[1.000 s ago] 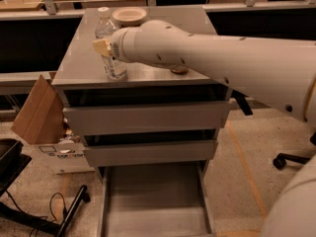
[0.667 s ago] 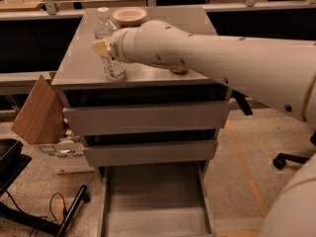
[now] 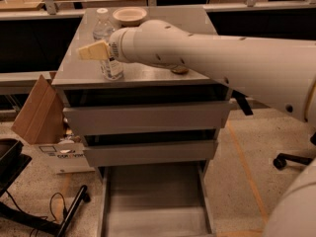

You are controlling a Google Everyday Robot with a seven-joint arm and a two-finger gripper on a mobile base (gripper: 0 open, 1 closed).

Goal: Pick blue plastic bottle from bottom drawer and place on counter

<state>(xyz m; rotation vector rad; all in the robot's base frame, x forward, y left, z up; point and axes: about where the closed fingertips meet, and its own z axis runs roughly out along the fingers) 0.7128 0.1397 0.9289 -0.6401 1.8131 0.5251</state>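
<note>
The blue plastic bottle point(image 3: 111, 67) stands upright on the counter point(image 3: 163, 33), near its front left corner; its white cap point(image 3: 102, 12) shows above my arm. My gripper point(image 3: 94, 51) is at the bottle, its cream tip crossing in front of the bottle's middle. The thick white arm point(image 3: 212, 58) reaches in from the right across the counter. The bottom drawer point(image 3: 153, 201) is pulled out below, and its grey floor shows nothing in it.
A pale bowl point(image 3: 129, 16) sits at the back of the counter. A small brown object point(image 3: 179, 69) lies by the arm. Two upper drawers point(image 3: 148, 117) show flat fronts. A cardboard box point(image 3: 39, 110) and black stand point(image 3: 29, 216) are left, a chair base point(image 3: 289, 159) right.
The gripper's cream tip now reaches farther left across the bottle. The bottle stands in the same spot and the arm has barely moved.
</note>
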